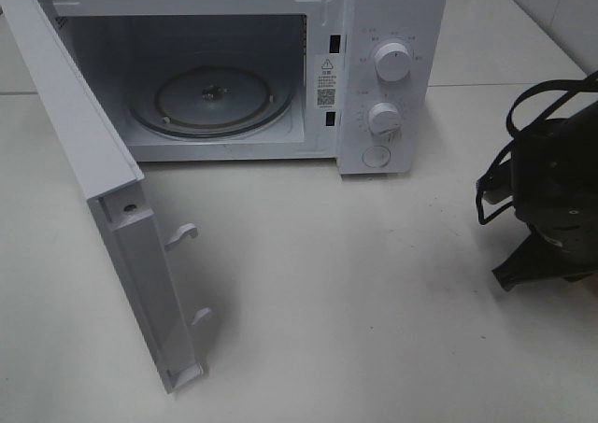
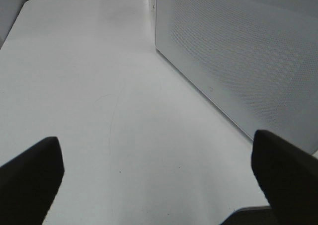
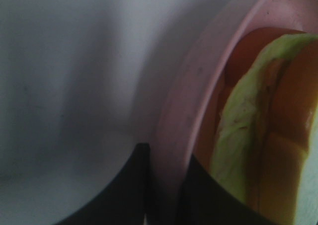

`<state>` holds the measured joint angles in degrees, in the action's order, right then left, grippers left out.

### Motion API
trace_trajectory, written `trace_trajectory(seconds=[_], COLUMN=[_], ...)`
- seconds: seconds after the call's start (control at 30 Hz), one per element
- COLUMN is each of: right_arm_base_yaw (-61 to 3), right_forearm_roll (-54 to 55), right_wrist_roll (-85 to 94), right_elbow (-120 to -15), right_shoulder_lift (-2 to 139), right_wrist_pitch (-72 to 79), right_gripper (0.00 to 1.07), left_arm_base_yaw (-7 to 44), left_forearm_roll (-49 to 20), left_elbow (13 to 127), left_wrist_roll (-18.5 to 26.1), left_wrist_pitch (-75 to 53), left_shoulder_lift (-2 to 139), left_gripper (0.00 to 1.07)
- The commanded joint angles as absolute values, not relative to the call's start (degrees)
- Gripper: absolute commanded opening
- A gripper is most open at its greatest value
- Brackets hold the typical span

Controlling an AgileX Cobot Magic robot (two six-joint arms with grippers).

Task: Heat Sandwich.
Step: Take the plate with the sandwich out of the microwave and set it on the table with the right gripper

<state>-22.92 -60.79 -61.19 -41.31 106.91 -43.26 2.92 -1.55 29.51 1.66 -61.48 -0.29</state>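
The sandwich (image 3: 263,135) shows only in the right wrist view, very close and blurred: pale yellow-green filling and orange-brown layers lying in the pink plate (image 3: 189,111). The right gripper (image 3: 161,195) has its dark fingers (image 3: 119,195) on either side of the plate's rim, one outside the wall and one inside, closed narrowly on that rim, so the plate is held and the sandwich rides in it. In the high view neither sandwich nor plate can be made out; only the black right arm (image 1: 551,190) with its looped cables appears, well to the right of the microwave (image 1: 392,77) and off the front of it. The microwave stands on the white table (image 1: 374,311) with its door (image 1: 103,208) swung wide open to the left, two latch hooks showing on the door's inner edge. Inside, the glass turntable (image 1: 220,101) is bare. Two round knobs and a button sit on the panel at the microwave's right. The left gripper (image 2: 159,180) is spread wide and holds nothing, its two dark fingertips (image 2: 30,175) above the table just beside the door's perforated white outer face.
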Motion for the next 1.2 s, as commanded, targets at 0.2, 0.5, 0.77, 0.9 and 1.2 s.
trace_trajectory(seconds=[0.2,0.5,0.77,0.9,1.2], right_arm_base_yaw=[-22.7,-22.9,-22.9,-22.9,-22.9], right_forearm_roll=[-58.8,-53.3,-48.1,-44.9,-39.7], right_wrist_roll=[-62.2,-61.8,-56.4,-52.7,-43.3], right_elbow=[-44.6,-45.1,-45.1,-45.1,-45.1], right_shoulder_lift=[110.6,110.6,110.2,107.9,98.0], right_wrist_pitch=[-41.6,-38.6,-39.5,-39.5,-41.1], right_gripper=[0.0,0.36,0.63,0.64,0.75], left_arm_base_yaw=[2.7,2.7,2.7,2.7,2.7], left_forearm_roll=[-1.9,-1.9,-1.9,-1.9,-1.9], left_elbow=[29.5,29.5,29.5,29.5,29.5], left_wrist_roll=[1.3,1.3,1.3,1.3,1.3], left_wrist_pitch=[-61.2,-61.2,-61.2,-61.2,-61.2], left_shoulder_lift=[-0.6,-0.6,-0.6,-0.6,-0.6], left_gripper=[0.97,0.97,0.97,0.97,0.97])
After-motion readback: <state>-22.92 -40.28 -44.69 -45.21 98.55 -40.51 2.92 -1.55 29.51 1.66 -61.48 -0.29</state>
